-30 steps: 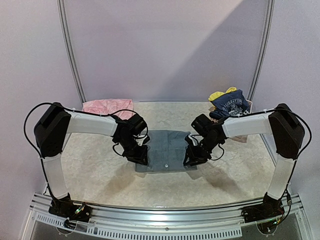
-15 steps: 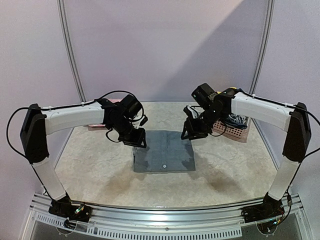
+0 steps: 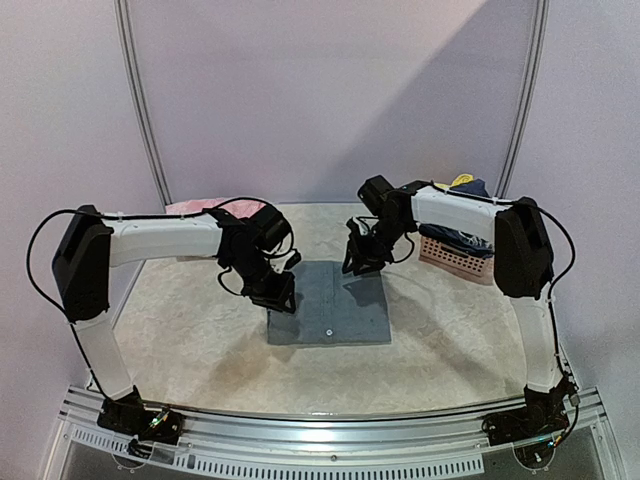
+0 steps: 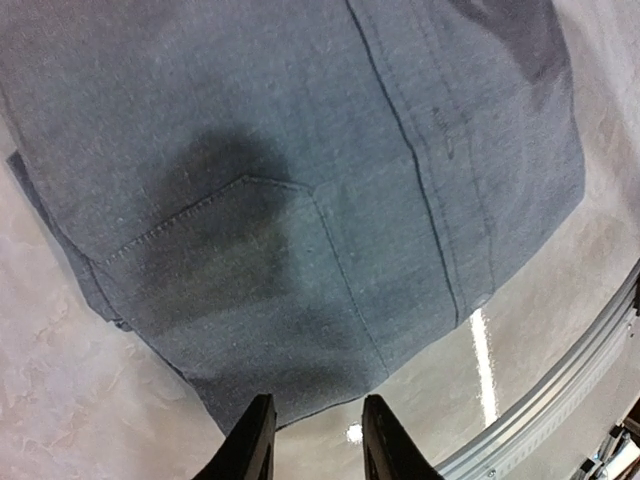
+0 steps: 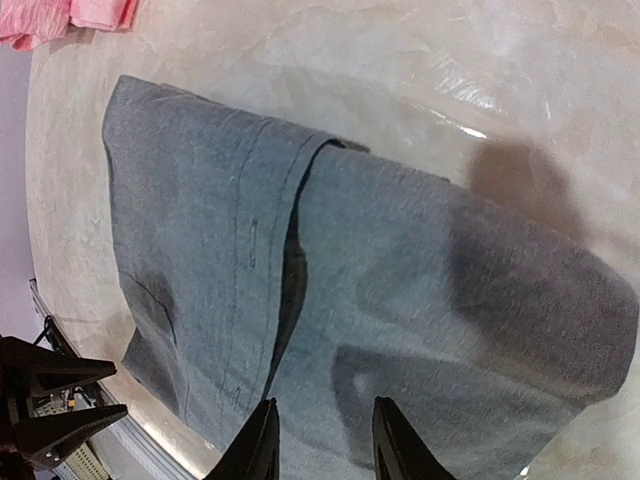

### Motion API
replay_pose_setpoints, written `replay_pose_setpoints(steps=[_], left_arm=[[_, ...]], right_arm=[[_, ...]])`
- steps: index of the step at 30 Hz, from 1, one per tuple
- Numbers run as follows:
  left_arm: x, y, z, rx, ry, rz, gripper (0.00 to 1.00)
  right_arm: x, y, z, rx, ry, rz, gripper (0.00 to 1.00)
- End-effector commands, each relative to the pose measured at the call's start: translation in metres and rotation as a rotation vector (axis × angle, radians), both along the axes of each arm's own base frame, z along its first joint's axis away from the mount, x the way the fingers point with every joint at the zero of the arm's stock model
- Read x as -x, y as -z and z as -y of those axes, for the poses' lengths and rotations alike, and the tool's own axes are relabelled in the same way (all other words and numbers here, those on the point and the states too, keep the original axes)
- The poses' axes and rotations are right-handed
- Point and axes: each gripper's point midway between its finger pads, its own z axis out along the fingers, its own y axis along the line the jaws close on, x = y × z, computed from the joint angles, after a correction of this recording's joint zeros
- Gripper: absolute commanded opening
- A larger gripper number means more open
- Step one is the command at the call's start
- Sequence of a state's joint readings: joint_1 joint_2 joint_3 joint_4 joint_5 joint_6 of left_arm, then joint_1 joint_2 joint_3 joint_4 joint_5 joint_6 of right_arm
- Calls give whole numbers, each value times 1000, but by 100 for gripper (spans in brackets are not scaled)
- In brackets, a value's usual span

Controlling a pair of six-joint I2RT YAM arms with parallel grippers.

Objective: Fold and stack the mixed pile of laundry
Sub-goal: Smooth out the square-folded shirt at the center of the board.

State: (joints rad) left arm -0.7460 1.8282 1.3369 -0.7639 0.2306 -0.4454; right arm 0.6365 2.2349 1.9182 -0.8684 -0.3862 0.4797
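A grey collared button shirt (image 3: 330,305) lies folded into a flat rectangle in the middle of the table. Its pocket and placket show in the left wrist view (image 4: 300,160), and its overlapped front shows in the right wrist view (image 5: 380,290). My left gripper (image 3: 281,296) hovers at the shirt's left edge. It is open (image 4: 317,400), with only table and the shirt's hem between its fingers. My right gripper (image 3: 360,257) hangs over the far right corner, open (image 5: 325,402) above the cloth. More laundry, a navy top (image 3: 478,188) and a yellow piece (image 3: 460,181), sits at the back right.
A pink slatted basket (image 3: 455,258) at the back right holds the navy and yellow garments, partly behind my right arm. A pink cloth (image 3: 200,207) (image 5: 60,15) lies at the back left. A metal rail (image 3: 320,425) runs along the near edge.
Both grippers rose from the shirt's near sides, and the right went to its far edge. The left is still at the left edge; the right is now at the far right corner. The shirt lies flat.
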Motion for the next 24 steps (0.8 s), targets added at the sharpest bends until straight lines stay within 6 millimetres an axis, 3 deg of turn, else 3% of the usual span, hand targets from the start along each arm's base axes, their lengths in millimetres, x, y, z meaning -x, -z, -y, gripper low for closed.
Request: replay_pose_setpoints(steps=[1, 12, 24], left_arm=[[15, 27, -4, -38, 36, -62, 29], [34, 55, -28, -137, 84, -115, 27], [48, 69, -44, -193, 134, -148, 25]], right_arm=[[-14, 10, 3, -26, -12, -28, 32], [-30, 55, 25, 11, -28, -100, 31], [-36, 69, 50, 39, -49, -122, 31]])
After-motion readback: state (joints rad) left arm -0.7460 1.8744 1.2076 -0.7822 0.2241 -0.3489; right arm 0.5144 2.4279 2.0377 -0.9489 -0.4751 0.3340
